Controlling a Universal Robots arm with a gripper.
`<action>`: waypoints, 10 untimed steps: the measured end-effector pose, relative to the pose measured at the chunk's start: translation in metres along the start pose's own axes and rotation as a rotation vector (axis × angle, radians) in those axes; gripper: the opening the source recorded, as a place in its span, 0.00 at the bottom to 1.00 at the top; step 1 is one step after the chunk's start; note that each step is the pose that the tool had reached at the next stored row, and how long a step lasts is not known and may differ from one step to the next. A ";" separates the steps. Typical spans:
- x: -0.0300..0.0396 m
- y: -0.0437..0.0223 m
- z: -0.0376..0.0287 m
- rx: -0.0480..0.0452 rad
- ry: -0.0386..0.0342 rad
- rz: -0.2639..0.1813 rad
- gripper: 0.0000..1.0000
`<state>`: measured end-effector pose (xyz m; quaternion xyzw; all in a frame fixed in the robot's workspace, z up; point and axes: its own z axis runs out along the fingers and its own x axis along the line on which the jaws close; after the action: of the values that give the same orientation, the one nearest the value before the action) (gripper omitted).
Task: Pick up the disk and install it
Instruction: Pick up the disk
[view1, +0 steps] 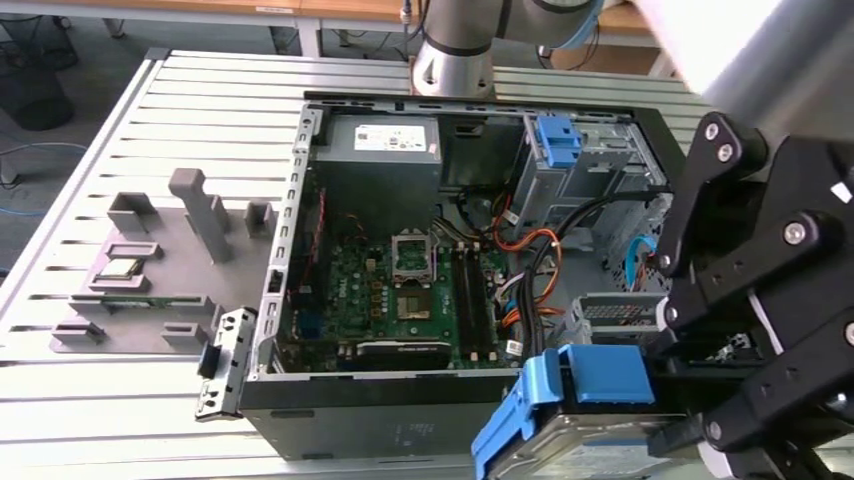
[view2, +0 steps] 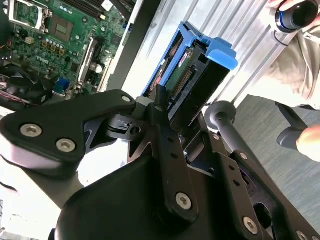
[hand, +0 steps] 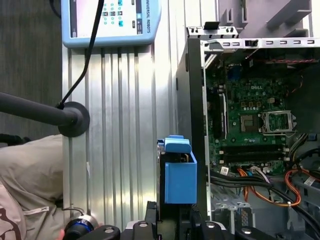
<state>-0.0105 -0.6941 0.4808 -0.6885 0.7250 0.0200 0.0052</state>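
Note:
My black gripper (view1: 674, 400) is shut on the disk (view1: 574, 425), a silver drive in a blue plastic carrier (view1: 594, 375). It holds the disk on edge in the air, just outside the near wall of the open computer case (view1: 300, 200), at the exterior view's lower right. In the second wrist view the disk (view2: 192, 70) sticks out beyond the fingers (view2: 162, 107), with its connector edge showing. The first wrist view shows the blue carrier (hand: 179, 172) beside the case wall (hand: 192, 125). A second blue bracket (view1: 557, 140) sits on the grey drive cage (view1: 587, 170) at the case's far right.
Inside the case lie the motherboard (view1: 400, 290), a power supply (view1: 380, 140) and orange and black cables (view1: 534, 260). A grey fixture with parts (view1: 147, 260) stands at the exterior view's left. A teach pendant (hand: 112, 20) lies on the slatted table; a person's sleeve (hand: 30, 170) is close by.

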 end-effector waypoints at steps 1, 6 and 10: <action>0.0016 -0.0001 0.0000 0.0000 -0.0001 0.000 0.35; 0.0096 -0.0005 -0.0003 0.0000 0.0000 0.000 0.35; 0.0159 -0.0008 -0.0005 0.0000 0.0000 0.000 0.35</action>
<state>-0.0105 -0.7101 0.4807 -0.6885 0.7250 0.0200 0.0052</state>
